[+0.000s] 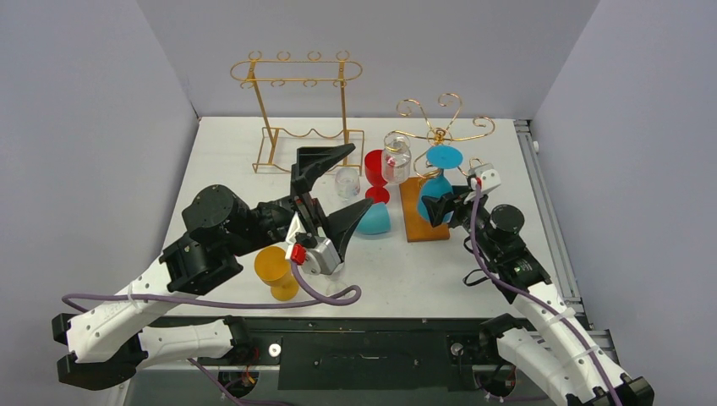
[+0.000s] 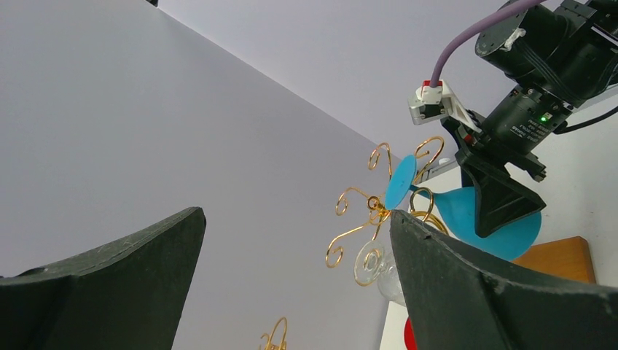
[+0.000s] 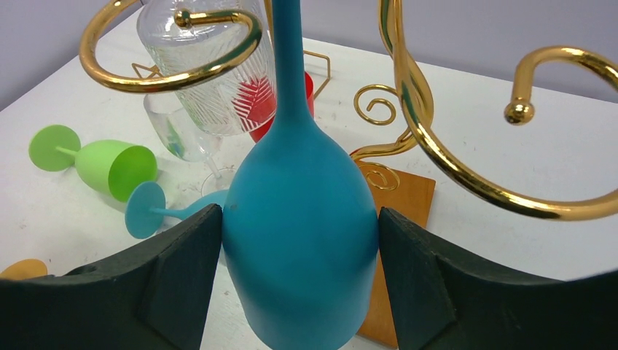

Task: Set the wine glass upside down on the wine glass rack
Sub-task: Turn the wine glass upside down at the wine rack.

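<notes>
- While my right tool [image 1: 441, 205] pinches the bowl of the blue wine glass [image 3: 295, 277] from both sides, the glass hangs upside down, its stem pointing up between the gold curls of the wine glass rack [image 3: 437, 164].
- Whether its foot rests on a curl I cannot tell.
- A clear glass [image 3: 211, 87] hangs foot-up in the neighbouring curl, just beside the blue one.
- My left tool [image 2: 295, 219] is spread wide, gripping nothing, raised above the tabletop [image 1: 473, 271].
- An orange glass [image 1: 276, 266] stands upright near my left arm, and a green glass [image 3: 109, 164] lies on its side.
</notes>
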You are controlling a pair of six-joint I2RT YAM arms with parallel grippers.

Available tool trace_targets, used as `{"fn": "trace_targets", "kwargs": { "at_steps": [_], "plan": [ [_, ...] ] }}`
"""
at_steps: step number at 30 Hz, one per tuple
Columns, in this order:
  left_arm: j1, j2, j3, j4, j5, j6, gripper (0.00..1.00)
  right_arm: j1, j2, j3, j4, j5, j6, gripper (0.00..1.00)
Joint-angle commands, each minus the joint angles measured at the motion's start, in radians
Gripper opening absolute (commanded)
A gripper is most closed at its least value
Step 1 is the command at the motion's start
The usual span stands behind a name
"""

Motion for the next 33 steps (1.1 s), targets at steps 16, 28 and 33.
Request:
{"fn": "trace_targets", "kwargs": {
  "at_steps": [16,28,33],
  "plan": [
    [0.0,-0.012,-0.001,0.039,-0.018,-0.001,0.96,0.012,0.074,0.011,0.127,-0.053,0.016,0.45],
    [-0.001,-0.012,0.0,0.033,-0.021,0.001,0.96,0.056,0.12,0.042,0.121,0.032,0.004,0.45],
    [0.0,-0.01,-0.007,0.034,-0.025,0.005,0.96,0.057,0.093,0.035,0.14,0.126,0.015,0.45]
  ]
}}
